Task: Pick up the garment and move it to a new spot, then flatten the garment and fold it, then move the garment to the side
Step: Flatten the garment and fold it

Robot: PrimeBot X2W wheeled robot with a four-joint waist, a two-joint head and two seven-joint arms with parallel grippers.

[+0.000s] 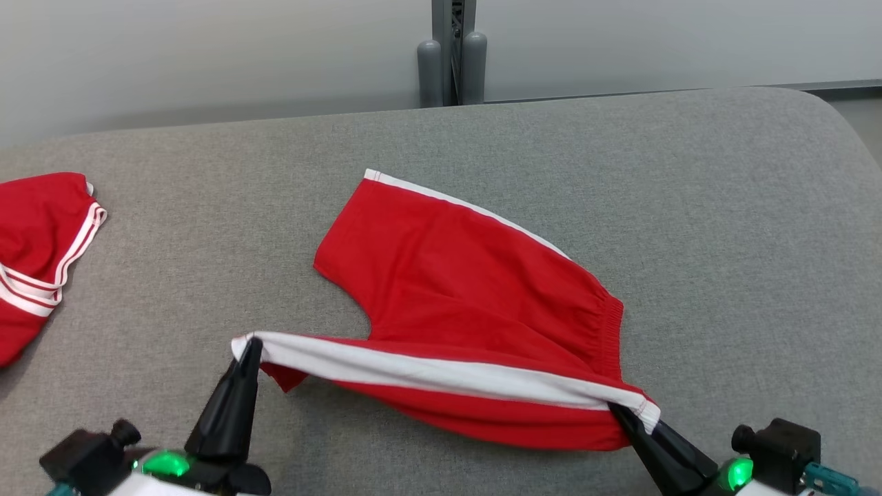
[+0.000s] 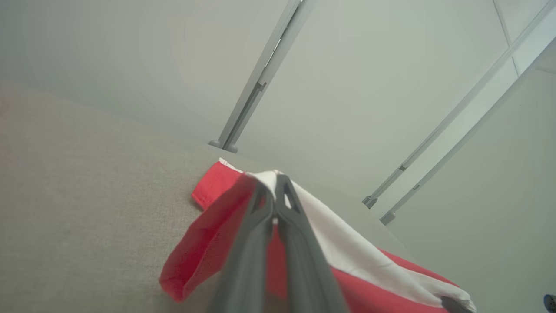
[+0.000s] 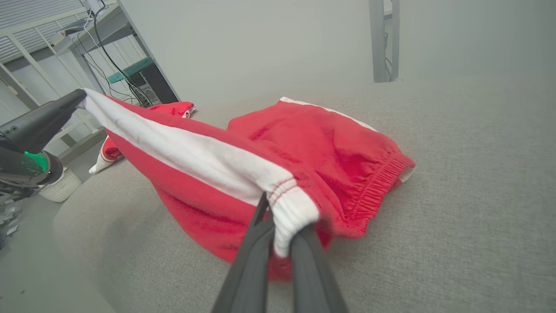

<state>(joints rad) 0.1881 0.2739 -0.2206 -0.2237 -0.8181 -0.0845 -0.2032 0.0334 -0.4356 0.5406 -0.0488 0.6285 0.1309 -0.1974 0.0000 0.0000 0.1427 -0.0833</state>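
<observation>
Left fingers (image 1: 234, 403) pinching red shorts (image 1: 468, 289) hem, right fingers (image 1: 665, 444) pinching waistband, fabric stretched between.

Red striped garment (image 1: 34, 255) at left on grey surface (image 1: 723, 241); metal post (image 1: 453, 55) behind.
</observation>
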